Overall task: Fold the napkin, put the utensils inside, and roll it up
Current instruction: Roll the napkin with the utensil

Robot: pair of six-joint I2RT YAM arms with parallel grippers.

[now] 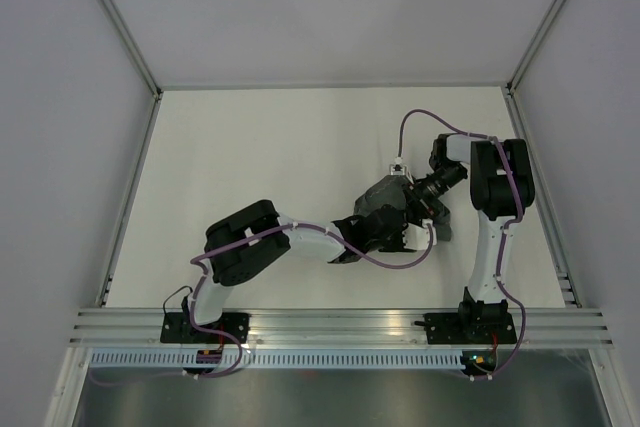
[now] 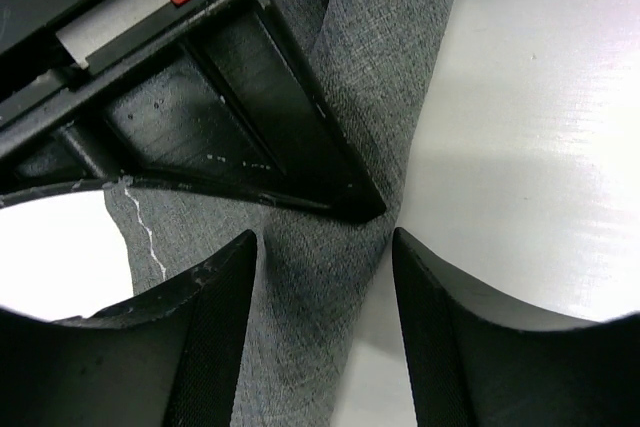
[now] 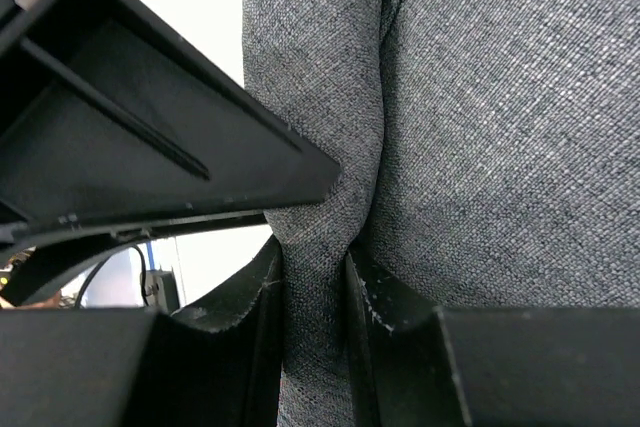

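Note:
The dark grey napkin [image 1: 383, 199] is bunched up right of the table's centre, between my two grippers. My right gripper [image 3: 315, 265] is shut on a narrow fold of the napkin [image 3: 500, 127], the cloth pinched tight between its pads. My left gripper [image 2: 325, 247] stands open, and a band of the napkin [image 2: 370, 77] runs between its spread fingers without being clamped. In the top view the left gripper [image 1: 370, 235] reaches in from the lower left and the right gripper [image 1: 412, 209] from the right, close together. The utensils are out of view.
White table [image 1: 250, 167] enclosed by pale walls and aluminium corner posts. A rail [image 1: 340, 325] carrying both arm bases runs along the near edge. A purple cable [image 1: 420, 117] loops above the right arm.

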